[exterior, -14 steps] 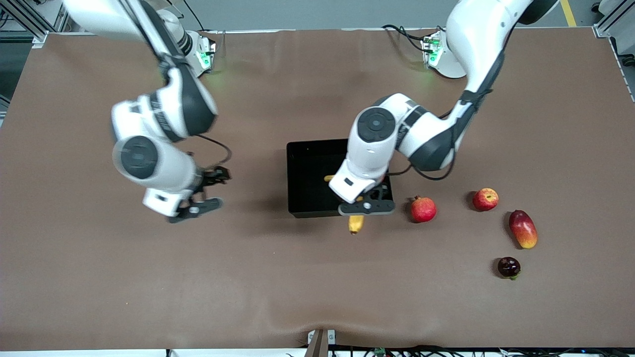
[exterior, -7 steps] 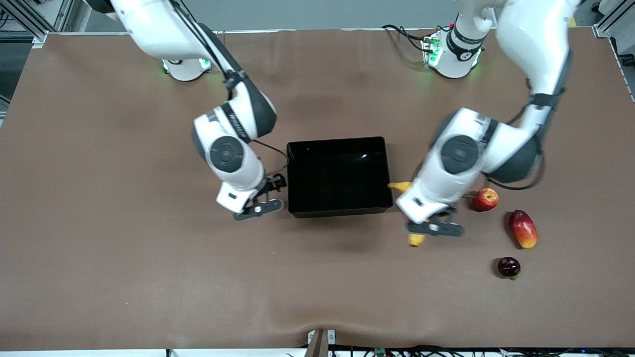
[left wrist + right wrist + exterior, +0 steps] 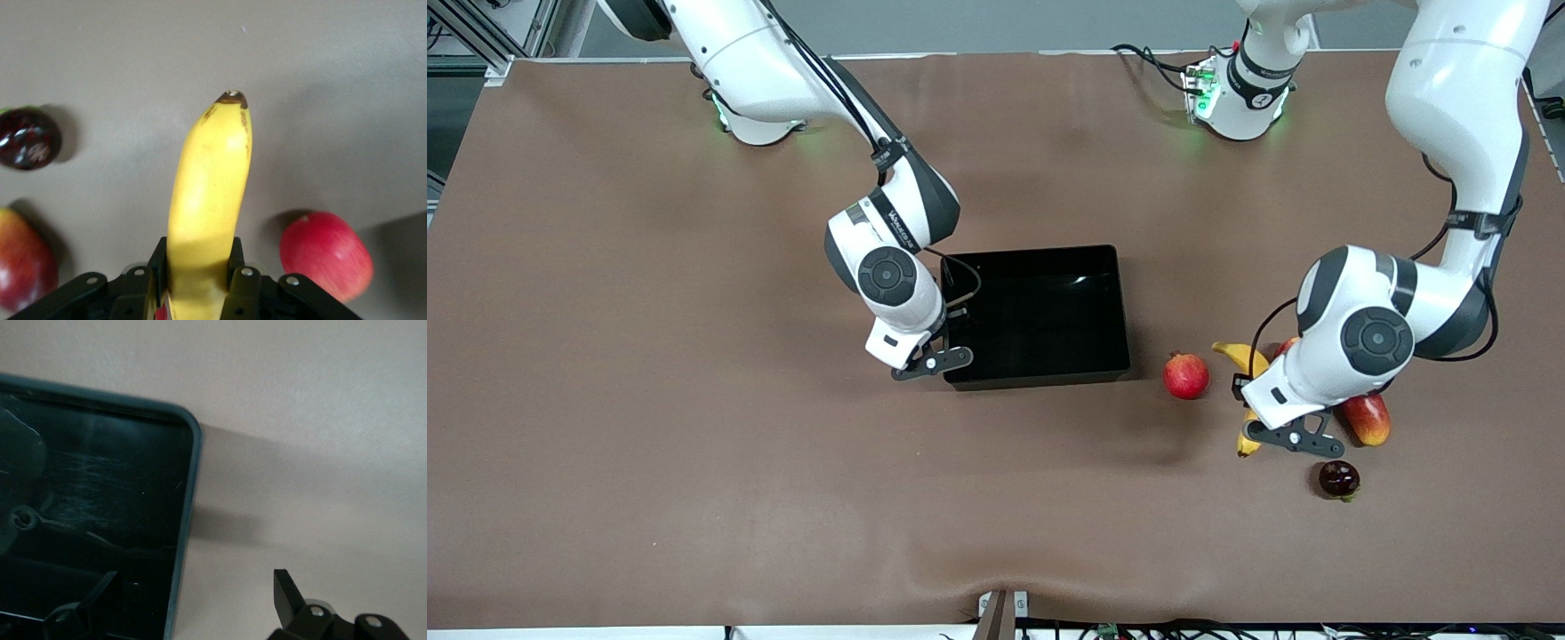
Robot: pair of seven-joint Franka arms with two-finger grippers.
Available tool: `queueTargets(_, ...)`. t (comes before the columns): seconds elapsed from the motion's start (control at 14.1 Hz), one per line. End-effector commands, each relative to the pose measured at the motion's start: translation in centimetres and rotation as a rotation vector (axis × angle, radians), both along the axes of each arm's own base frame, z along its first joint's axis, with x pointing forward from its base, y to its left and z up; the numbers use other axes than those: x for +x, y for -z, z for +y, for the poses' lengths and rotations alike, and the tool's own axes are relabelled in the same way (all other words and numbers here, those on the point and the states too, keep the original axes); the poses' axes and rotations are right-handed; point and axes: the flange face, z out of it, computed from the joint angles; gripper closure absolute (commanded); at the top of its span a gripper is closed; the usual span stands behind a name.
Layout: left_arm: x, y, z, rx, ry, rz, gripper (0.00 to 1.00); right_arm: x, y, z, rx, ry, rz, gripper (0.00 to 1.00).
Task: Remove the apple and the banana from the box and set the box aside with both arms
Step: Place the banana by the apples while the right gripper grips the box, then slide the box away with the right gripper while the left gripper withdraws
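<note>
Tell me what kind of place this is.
Probably a robotics lab: a bare brown table, an empty black tray, and loose fruit, with the left gripper holding a banana.

We see a brown table (image 3: 694, 444) bearing the black tray (image 3: 1103, 307), pomegranate (image 3: 1185, 375), mango (image 3: 1368, 418) and dark fruit (image 3: 1338, 478).

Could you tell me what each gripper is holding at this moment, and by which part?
The left gripper is shut on the banana partway along its length, its tip jutting out. The right gripper is open, astride the box wall, holding nothing.
</note>
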Motion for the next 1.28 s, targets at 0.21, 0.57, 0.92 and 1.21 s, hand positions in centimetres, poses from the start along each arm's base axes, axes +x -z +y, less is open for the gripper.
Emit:
queueTargets(0.21,2.1,6.0,2.5,-0.021,0.082,-0.034,1.0,-1.4,0.5,0.8,0.025,0.039,0.029,1.0)
queueTargets(0.57,2.4,9.8,3.6,-0.058,0.066,-0.067,0.97,-0.8,-0.1,-0.1,0.031,0.058,0.024,1.0)
queueTargets(0.92,3.4,6.1,3.0,-0.054,0.053,-0.113,0.0,3.2,-6.5,-7.6,0.067,0.208,-0.03,1.0)
queueTargets(1.21,3.0,-0.5,2.0,-0.018,-0.017,-0.103,0.0,6.5,-9.8,-18.1,0.065,0.338,-0.016,1.0)
